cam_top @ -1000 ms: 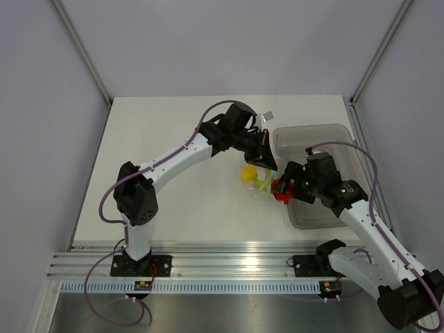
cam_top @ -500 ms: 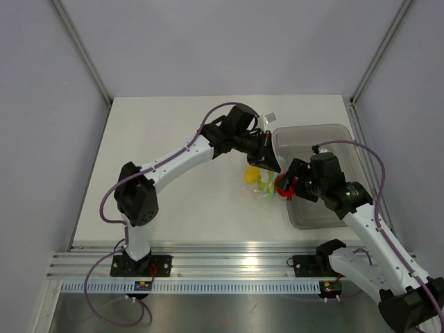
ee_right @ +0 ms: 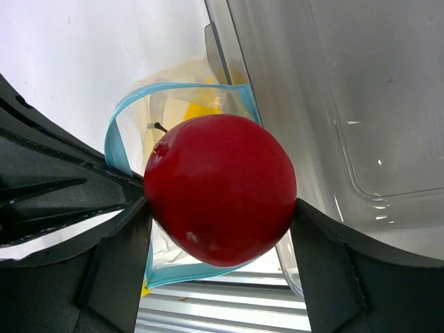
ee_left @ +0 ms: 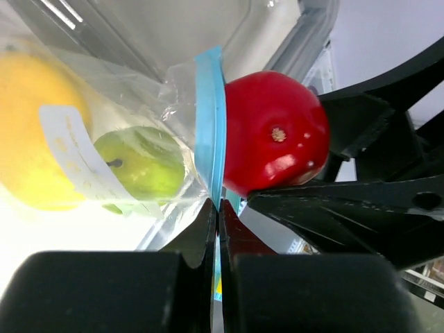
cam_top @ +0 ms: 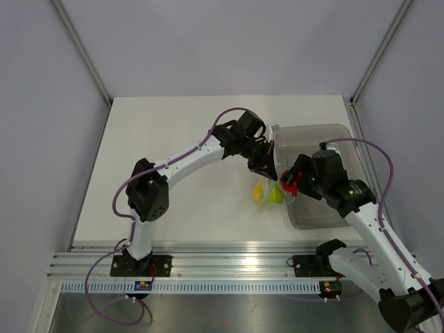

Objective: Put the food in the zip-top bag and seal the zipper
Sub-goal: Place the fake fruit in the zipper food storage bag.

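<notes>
The left gripper (ee_left: 218,223) pinches the zipper (ee_left: 208,125) of the bag (ee_left: 128,83), beside the bin (cam_top: 326,139) near the right edge. The right gripper (ee_right: 219,211) clamps the red fruit (ee_right: 220,184) at the bag's mouth; the yellow fruit (ee_left: 31,132) and green fruit (ee_left: 142,163) lie inside.

The white counter (cam_top: 173,132) carries a grey translucent bin (cam_top: 305,135) along its right side. Whether the clear bag (cam_top: 266,197) just beside it rests there, I can't tell.

the right pincer (cam_top: 289,183) grips the red fruit (cam_top: 286,182) at the bag (cam_top: 268,195), beside the grey bin (cam_top: 318,141).
</notes>
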Robot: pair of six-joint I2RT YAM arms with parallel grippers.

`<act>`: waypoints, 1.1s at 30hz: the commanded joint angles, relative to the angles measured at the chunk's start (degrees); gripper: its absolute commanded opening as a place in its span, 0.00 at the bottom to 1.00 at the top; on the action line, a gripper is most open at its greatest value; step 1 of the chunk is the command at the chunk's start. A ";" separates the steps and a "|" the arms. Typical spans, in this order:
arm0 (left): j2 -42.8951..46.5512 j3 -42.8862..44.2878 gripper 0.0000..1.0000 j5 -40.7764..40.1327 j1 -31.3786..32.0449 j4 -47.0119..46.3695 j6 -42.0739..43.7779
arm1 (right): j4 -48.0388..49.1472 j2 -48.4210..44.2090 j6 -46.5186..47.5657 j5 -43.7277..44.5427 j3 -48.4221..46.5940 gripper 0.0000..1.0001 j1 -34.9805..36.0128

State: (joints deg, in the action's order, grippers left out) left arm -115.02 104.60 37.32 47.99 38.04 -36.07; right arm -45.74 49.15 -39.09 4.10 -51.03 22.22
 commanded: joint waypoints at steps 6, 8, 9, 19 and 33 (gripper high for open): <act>3.75 -5.98 0.00 -0.41 -0.17 -2.80 1.80 | 6.18 3.32 -3.53 -1.28 1.36 0.67 0.55; 4.19 -6.07 0.00 0.99 -0.35 -3.67 1.36 | 7.06 3.94 -3.71 -1.64 1.80 0.67 0.46; 4.54 -5.98 0.00 1.43 -0.44 -4.02 1.18 | 7.15 4.20 -3.62 -2.07 1.81 0.67 0.46; 4.81 -5.72 0.00 8.03 -1.40 -9.56 -3.39 | 5.66 6.57 -1.60 -2.95 1.63 0.70 0.46; 4.11 -7.30 0.00 8.56 -1.49 -11.06 -4.53 | 2.68 5.71 -0.46 -2.87 0.32 0.99 0.46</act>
State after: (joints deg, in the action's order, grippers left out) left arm -113.56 97.23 43.35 46.33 30.17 -39.72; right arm -42.09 57.19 -40.29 1.02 -48.38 22.24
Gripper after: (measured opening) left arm 0.005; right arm 0.987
